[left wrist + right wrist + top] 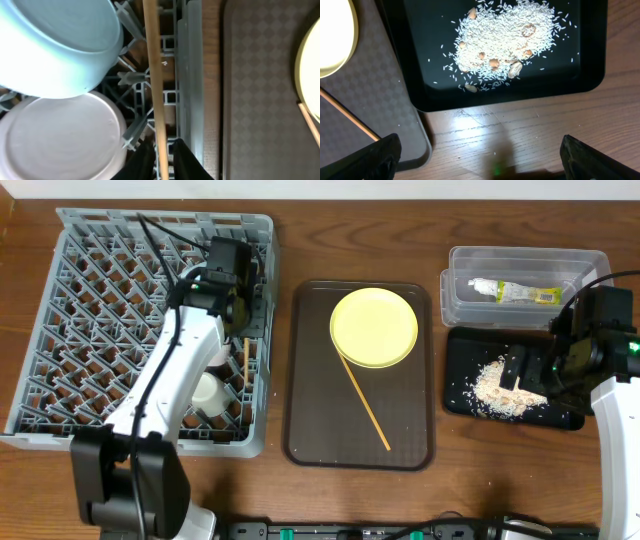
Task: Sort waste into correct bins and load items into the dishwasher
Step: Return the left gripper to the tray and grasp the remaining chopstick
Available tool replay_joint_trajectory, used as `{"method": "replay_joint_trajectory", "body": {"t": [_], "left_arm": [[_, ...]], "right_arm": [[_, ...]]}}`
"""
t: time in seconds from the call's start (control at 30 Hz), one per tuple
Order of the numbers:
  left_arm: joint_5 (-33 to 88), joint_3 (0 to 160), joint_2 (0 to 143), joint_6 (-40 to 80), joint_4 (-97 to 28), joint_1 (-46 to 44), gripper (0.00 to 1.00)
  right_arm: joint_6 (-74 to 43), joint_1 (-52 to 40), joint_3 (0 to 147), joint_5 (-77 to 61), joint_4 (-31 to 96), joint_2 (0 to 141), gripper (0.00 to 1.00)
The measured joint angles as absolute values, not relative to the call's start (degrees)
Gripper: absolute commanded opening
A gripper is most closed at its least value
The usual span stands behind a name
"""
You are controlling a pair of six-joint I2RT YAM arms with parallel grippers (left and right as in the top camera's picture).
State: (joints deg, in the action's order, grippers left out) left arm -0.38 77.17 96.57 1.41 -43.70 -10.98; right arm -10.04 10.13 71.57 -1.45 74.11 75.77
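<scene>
My left gripper (243, 298) hangs over the right edge of the grey dish rack (100, 300). A wooden chopstick (155, 75) runs between its fingers (187, 162), with a thin gap on one side. A light-blue bowl (55, 45) and a white bowl (60, 135) lie in the rack beside it. The yellow plate (373, 327) and a second chopstick (363, 400) rest on the brown tray (310, 440). My right gripper (482, 165) stands wide open and holds nothing, at the front edge of the black tray (420, 95), which holds rice scraps (505, 40). The wrapper (515, 293) lies in the clear tub (470, 260).
A white piece of crockery (207, 392) shows in the rack under my left arm. Bare wood table (520, 130) lies in front of the black tray. The brown tray's corner (395, 125) sits close to the black tray's left side.
</scene>
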Motion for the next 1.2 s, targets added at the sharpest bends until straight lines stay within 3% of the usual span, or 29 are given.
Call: {"method": "replay_joint_trajectory", "body": {"t": [0.03, 0.07, 0.33, 0.5, 0.83, 1.2], "left_arm": [[-0.38, 77.17, 97.10, 1.17, -43.42, -10.98, 0.25], [-0.40, 77.17, 97.41, 1.04, -43.27, -10.98, 0.38], [1.69, 77.17, 96.49, 3.03, -44.40, -11.84, 0.56], [5.74, 77.17, 93.21, 13.54, -47.44, -17.43, 0.62], [4.19, 77.10, 97.49, 36.05, -46.74, -35.24, 0.63], [0.91, 76.69, 109.32, 43.92, -41.87, -44.64, 0.67]], "right_arm": [[-10.04, 10.13, 71.57, -1.45, 74.13, 75.77, 0.99], [-10.04, 10.13, 71.57, -1.45, 74.15, 75.77, 0.99], [-10.04, 10.13, 71.57, -1.45, 74.32, 75.77, 0.99], [-10.04, 10.13, 71.57, -1.45, 74.35, 75.77, 0.99], [-10.04, 10.13, 71.57, -1.45, 74.35, 75.77, 0.99], [-10.04, 10.13, 71.57, -1.45, 74.32, 75.77, 0.99]]}}
